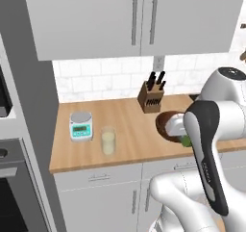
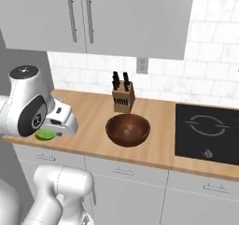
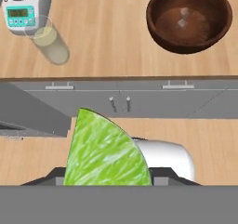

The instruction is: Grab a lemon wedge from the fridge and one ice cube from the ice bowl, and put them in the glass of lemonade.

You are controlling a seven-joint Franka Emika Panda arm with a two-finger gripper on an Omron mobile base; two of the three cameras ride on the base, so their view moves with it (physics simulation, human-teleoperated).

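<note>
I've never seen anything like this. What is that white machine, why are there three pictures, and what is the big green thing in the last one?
The white machine is a robot arm in a simulated kitchen. Two pictures come from cameras behind it, left and right, looking over the same wooden counter. The third comes from a camera on its hand, so things near it look huge.

The big green shape is the lemon wedge, held in the gripper; its jaws are closed on it.

On the counter stand the glass of lemonade, a teal-and-white kitchen scale, a knife block and the brown ice bowl with pale cubes inside. A black cooktop lies to the right.
</note>
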